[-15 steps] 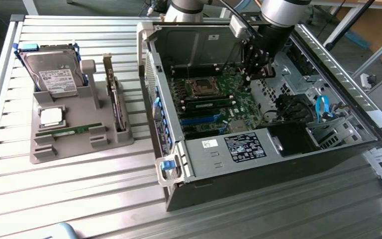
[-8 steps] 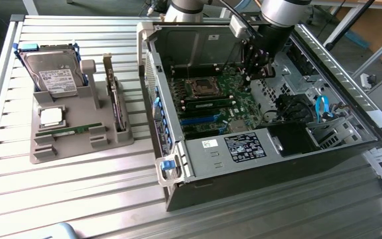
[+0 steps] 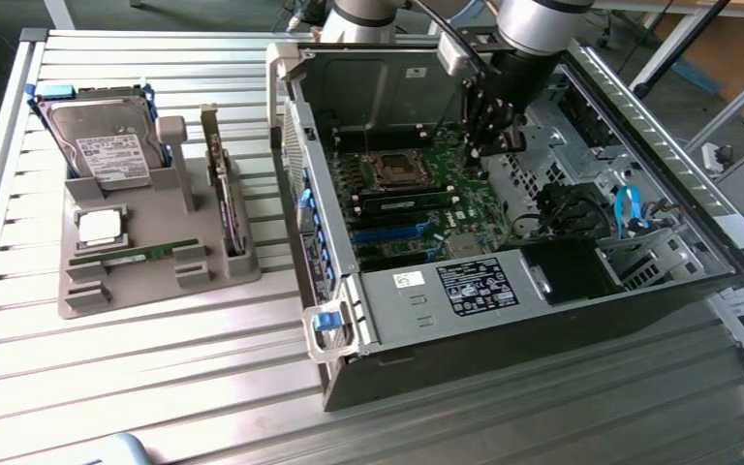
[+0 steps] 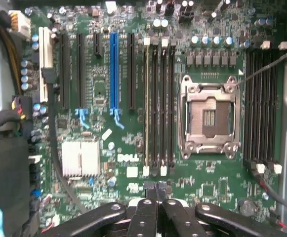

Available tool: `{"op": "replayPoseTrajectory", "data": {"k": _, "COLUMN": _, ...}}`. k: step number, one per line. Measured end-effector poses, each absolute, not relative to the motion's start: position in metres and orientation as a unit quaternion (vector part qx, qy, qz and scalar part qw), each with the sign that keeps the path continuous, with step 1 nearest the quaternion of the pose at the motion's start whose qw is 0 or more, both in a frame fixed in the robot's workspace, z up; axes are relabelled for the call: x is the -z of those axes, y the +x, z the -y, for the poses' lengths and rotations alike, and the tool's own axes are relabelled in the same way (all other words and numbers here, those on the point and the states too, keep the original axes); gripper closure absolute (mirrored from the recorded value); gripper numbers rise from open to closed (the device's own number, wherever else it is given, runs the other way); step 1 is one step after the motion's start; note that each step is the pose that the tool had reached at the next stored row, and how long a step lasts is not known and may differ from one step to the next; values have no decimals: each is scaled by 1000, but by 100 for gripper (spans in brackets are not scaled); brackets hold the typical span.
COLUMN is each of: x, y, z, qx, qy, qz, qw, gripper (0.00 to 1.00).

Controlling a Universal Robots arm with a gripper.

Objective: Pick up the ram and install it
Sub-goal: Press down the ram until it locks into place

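You are hovering the gripper [image 4: 153, 190] inside the open computer case [image 3: 346, 320], over the motherboard [image 4: 222, 190] and near the memory slots [image 4: 159, 103]. The jaws are looking clenched, fingertips meeting, and you are not visibly carrying anything between them. The ram [image 3: 133, 254] is standing close to you, in a memory slot on the motherboard, near the exterior view's middle. Judging from this, you are risking a scrape: descending with the jaws clamped could be knocking the slot latches or the open processor socket [image 4: 210, 116] just beside them, and the case wall is crowding your arm on withdrawal.
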State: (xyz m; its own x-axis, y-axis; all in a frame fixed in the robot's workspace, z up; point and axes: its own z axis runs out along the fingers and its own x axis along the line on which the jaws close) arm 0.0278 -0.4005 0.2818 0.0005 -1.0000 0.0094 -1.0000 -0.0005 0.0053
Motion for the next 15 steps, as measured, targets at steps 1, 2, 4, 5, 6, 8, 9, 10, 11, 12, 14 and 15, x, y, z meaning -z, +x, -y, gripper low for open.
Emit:
{"op": "replayPoseTrajectory", "data": {"k": 1, "x": -280, "y": 25, "z": 400, "qx": -1, "qy": 707, "qz": 707, "qw": 5, "gripper": 89}}
{"op": "replayPoseTrajectory", "data": {"k": 2, "x": -279, "y": 23, "z": 400, "qx": -1, "qy": 707, "qz": 707, "qw": 5, "gripper": 89}}
{"op": "replayPoseTrajectory", "data": {"k": 4, "x": -275, "y": 21, "z": 400, "qx": -1, "qy": 707, "qz": 707, "qw": 5, "gripper": 89}}
{"op": "replayPoseTrajectory", "data": {"k": 5, "x": -273, "y": 21, "z": 400, "qx": -1, "qy": 707, "qz": 707, "qw": 5, "gripper": 89}}
{"op": "replayPoseTrajectory", "data": {"k": 6, "x": -270, "y": 21, "z": 400, "qx": -1, "qy": 707, "qz": 707, "qw": 5, "gripper": 89}}
{"op": "replayPoseTrajectory", "data": {"k": 8, "x": -264, "y": 21, "z": 400, "qx": -1, "qy": 707, "qz": 707, "qw": 5, "gripper": 89}}
{"op": "replayPoseTrajectory", "data": {"k": 9, "x": -262, "y": 21, "z": 400, "qx": -1, "qy": 707, "qz": 707, "qw": 5, "gripper": 89}}
{"op": "replayPoseTrajectory", "data": {"k": 10, "x": -260, "y": 21, "z": 400, "qx": -1, "qy": 707, "qz": 707, "qw": 5, "gripper": 89}}
{"op": "replayPoseTrajectory", "data": {"k": 11, "x": -258, "y": 21, "z": 401, "qx": -1, "qy": 707, "qz": 707, "qw": 5, "gripper": 89}}
{"op": "replayPoseTrajectory", "data": {"k": 12, "x": -255, "y": 21, "z": 401, "qx": -1, "qy": 707, "qz": 707, "qw": 5, "gripper": 89}}
{"op": "replayPoseTrajectory", "data": {"k": 14, "x": -251, "y": 21, "z": 402, "qx": -1, "qy": 707, "qz": 707, "qw": 5, "gripper": 89}}
{"op": "replayPoseTrajectory", "data": {"k": 15, "x": -249, "y": 21, "z": 402, "qx": -2, "qy": 707, "qz": 707, "qw": 5, "gripper": 89}}
